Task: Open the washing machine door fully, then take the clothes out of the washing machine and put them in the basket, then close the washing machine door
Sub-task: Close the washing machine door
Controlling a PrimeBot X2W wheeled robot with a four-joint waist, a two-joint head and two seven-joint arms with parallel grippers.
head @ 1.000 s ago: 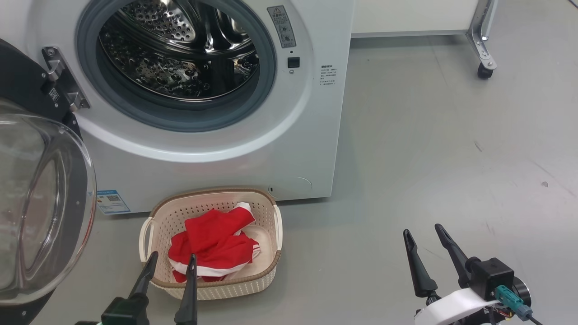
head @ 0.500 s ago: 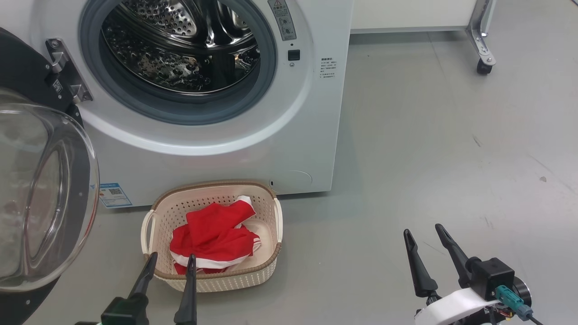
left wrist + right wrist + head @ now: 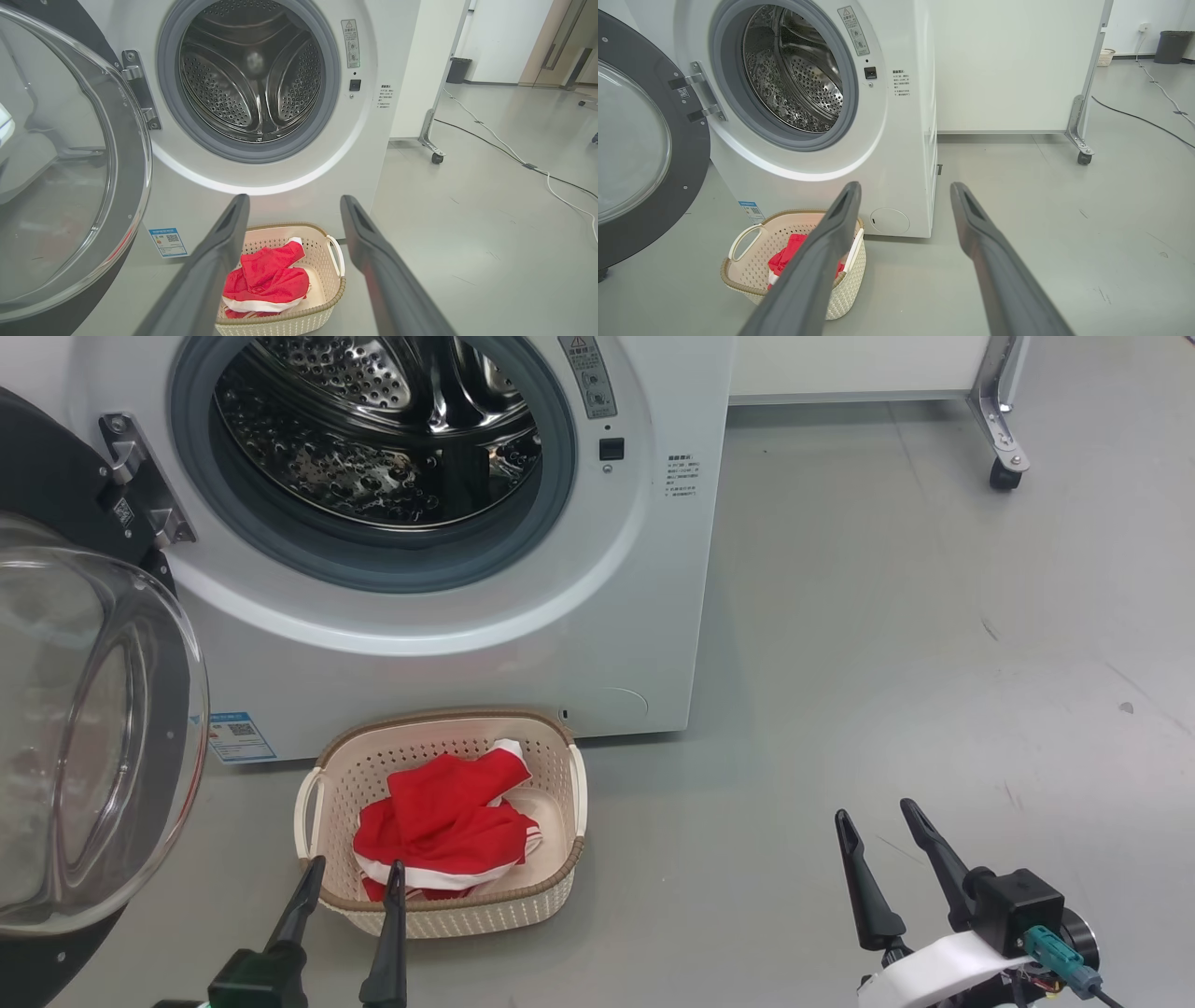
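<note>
- The left gripper (image 3: 358, 863) has its two fingers spread apart, gripping nothing; in the head view their tips sit over the near rim of the basket (image 3: 373, 775).
- The clothes (image 3: 439, 812), red with white trim, lie heaped in that basket, just beyond the left fingertips.
- The washing machine (image 3: 448, 672) stands behind the basket, directly ahead of the left gripper.
- The washing machine door (image 3: 103, 737) hangs swung out, left of the left gripper.
- The right gripper (image 3: 876, 809) is also spread and empty, over the floor (image 3: 934, 663), well right of the basket.
</note>
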